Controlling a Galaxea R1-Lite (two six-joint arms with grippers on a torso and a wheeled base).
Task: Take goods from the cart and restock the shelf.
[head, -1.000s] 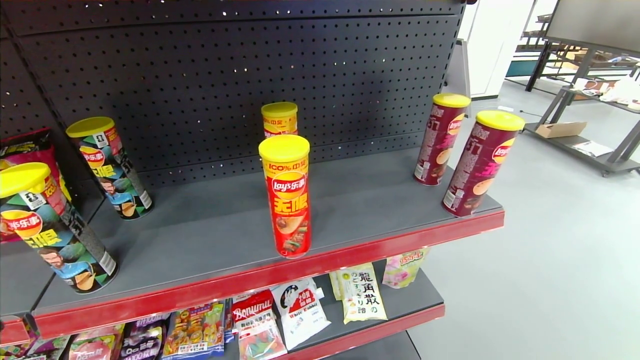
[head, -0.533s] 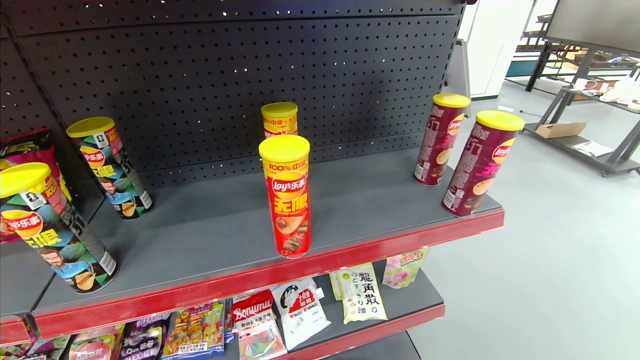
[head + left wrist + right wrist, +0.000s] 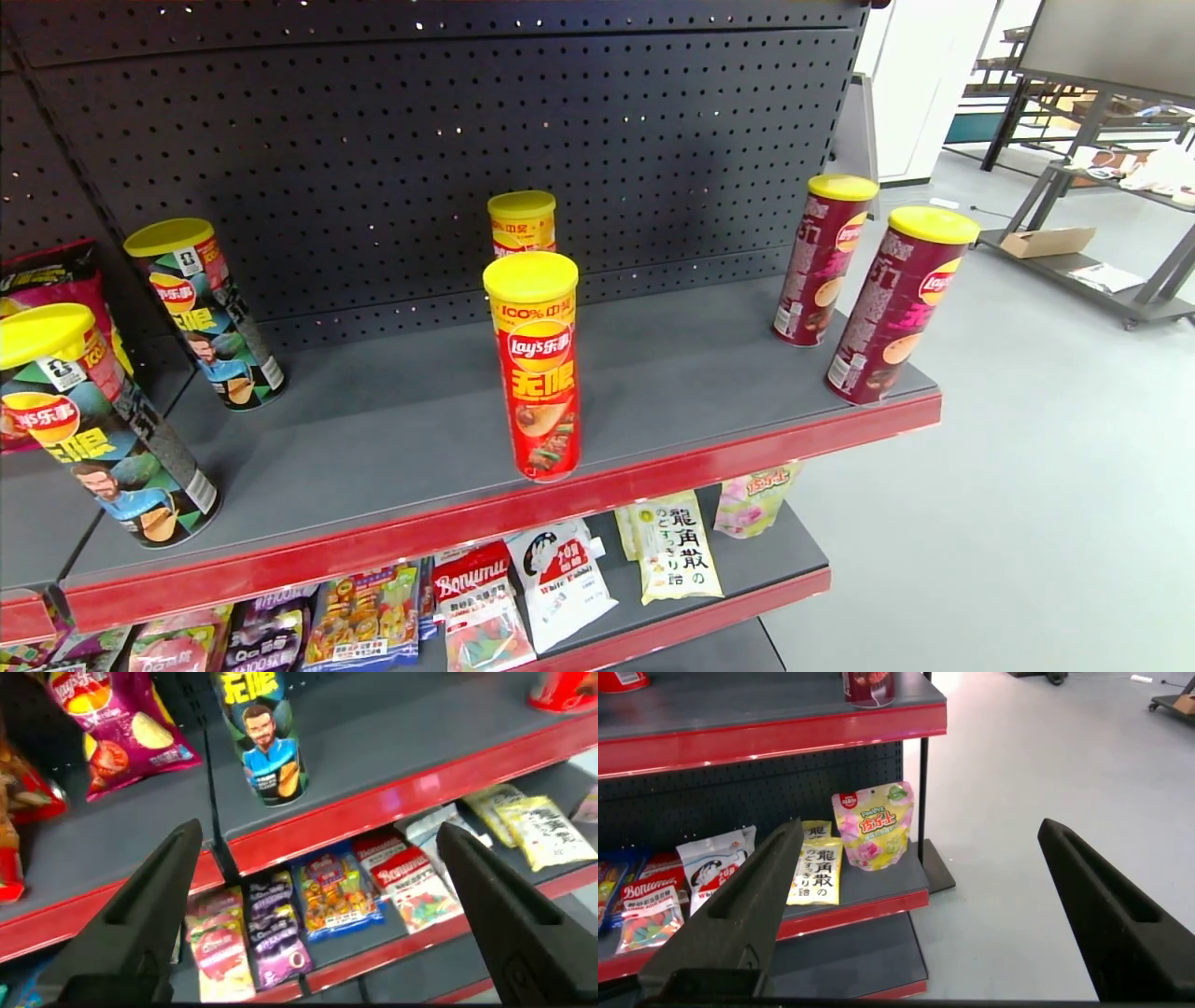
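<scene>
Black plastic both sides: got the left pincer (image 3: pixel 320 831) and right pincer (image 3: pixel 920 826) gaping, holding nothing, hanging low off the shelf's (image 3: pixel 392 411) red front edge. Guessing free for the next pick from the cart. Further up, spotting a red can (image 3: pixel 534 369) upright at the front edge and maroon cans (image 3: pixel 898 303) by the right corner, probably faced out for shoppers.

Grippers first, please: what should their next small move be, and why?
Probably draw back and turn to look for the cart. The left gripper and right gripper are both open and empty in front of the shelf, so there is nothing to place yet, while the shelf has bare room between its cans.
</scene>
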